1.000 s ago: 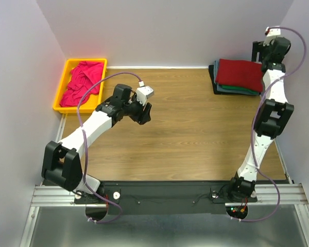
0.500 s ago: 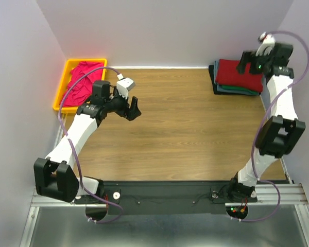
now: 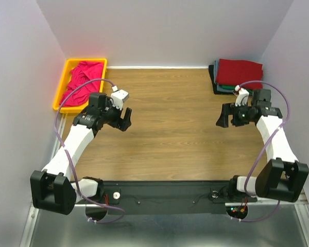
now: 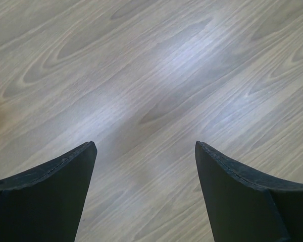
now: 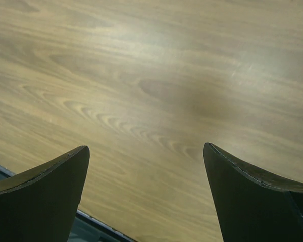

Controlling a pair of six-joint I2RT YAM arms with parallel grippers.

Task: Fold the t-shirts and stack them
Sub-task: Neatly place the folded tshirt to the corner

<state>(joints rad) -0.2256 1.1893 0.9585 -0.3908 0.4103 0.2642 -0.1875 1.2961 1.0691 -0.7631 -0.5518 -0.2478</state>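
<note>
A folded dark red t-shirt tops a stack at the back right, with green and dark tees showing beneath it. A crumpled magenta-pink t-shirt lies in the yellow bin at the back left. My left gripper is open and empty over bare wood to the right of the bin; its view shows only wood. My right gripper is open and empty over the table in front of the stack; its view shows wood and the table's edge.
The wooden table is bounded by white walls at the back and sides. A black base rail runs along the near edge. The right wrist view shows the table's dark edge at lower left.
My right arm has swung down from above the stack to low over the table in front of it. My left gripper has drawn back left toward the bin.
</note>
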